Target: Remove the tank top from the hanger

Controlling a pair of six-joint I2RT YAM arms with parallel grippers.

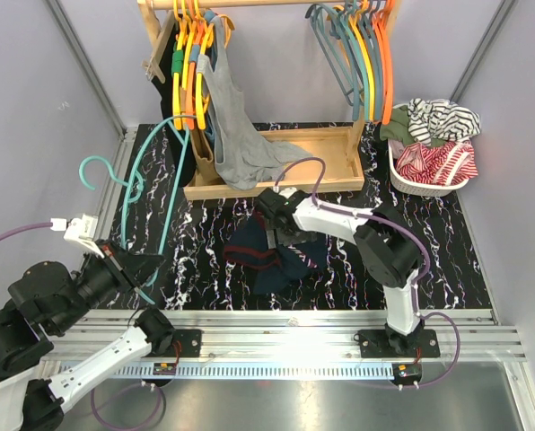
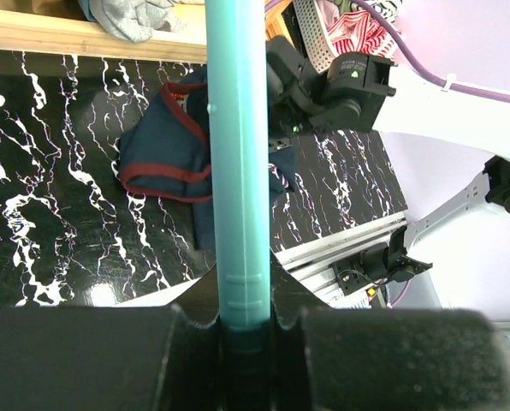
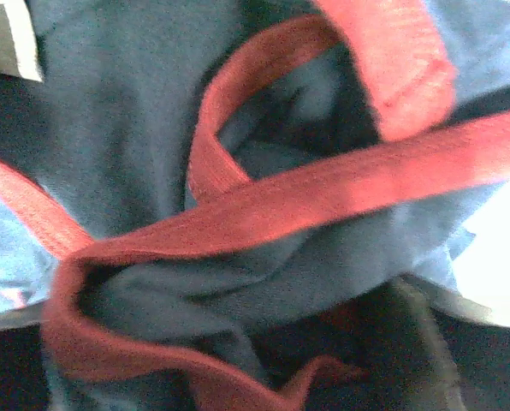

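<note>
The navy tank top [image 1: 290, 265] with red trim lies crumpled on the black marbled table, off the hanger. It also shows in the left wrist view [image 2: 165, 150], and it fills the right wrist view [image 3: 238, 214]. The teal hanger [image 1: 151, 193] is bare and tilts up to the left of the top. My left gripper [image 1: 146, 269] is shut on the hanger's bar [image 2: 236, 154], with the bar running between its jaws [image 2: 245, 295]. My right gripper [image 1: 272, 229] is pressed into the top's upper edge, its fingers mostly hidden in bunched fabric, still wide open but closing on it.
A wooden clothes rack [image 1: 276, 171] stands at the back with several orange, yellow and grey-blue hangers and a grey garment [image 1: 236, 135]. A white basket [image 1: 429, 166] of striped clothes sits at the back right. An aluminium rail [image 1: 294, 328] runs along the near edge.
</note>
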